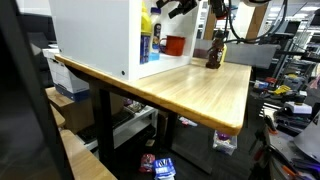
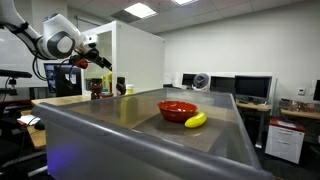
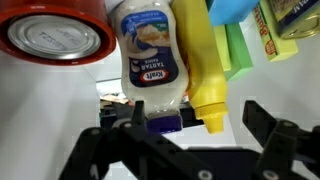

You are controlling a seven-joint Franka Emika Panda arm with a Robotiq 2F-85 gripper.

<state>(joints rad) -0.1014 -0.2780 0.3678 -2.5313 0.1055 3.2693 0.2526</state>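
My gripper (image 3: 192, 120) is spread wide, with nothing between its two black fingers (image 3: 120, 140). Straight ahead in the wrist view, in the gap between them, is a white sauce bottle (image 3: 150, 50). It is smooth, rounded plastic with a printed label, and its purple cap end is the part nearest me. Pressed against its right side is a glossy yellow mustard bottle (image 3: 205, 70), with its pointed nozzle also toward me. Left of the sauce bottle, touching it or nearly so, is one red mug (image 3: 55, 35) with a metal can inside it. Right of the mustard come one flat green block (image 3: 236, 50), one blue piece (image 3: 235, 8) and one yellow packet (image 3: 290, 25), packed close. That leaves little room on either side of the two bottles. All these sit against a plain white surface. In an exterior view I hang high at the open front of a white box-shaped cabinet (image 1: 95, 35), which stands at the far left of a pale wooden table (image 1: 200, 95) with a rounded edge. The wood runs wide and bare toward the near edge. One brown bottle (image 1: 213, 50) stands upright at the far side, below me and a little right. In an exterior view, well apart from me on a grey surface (image 2: 120, 125), one red bowl (image 2: 177, 109) sits just beside one banana (image 2: 196, 120).
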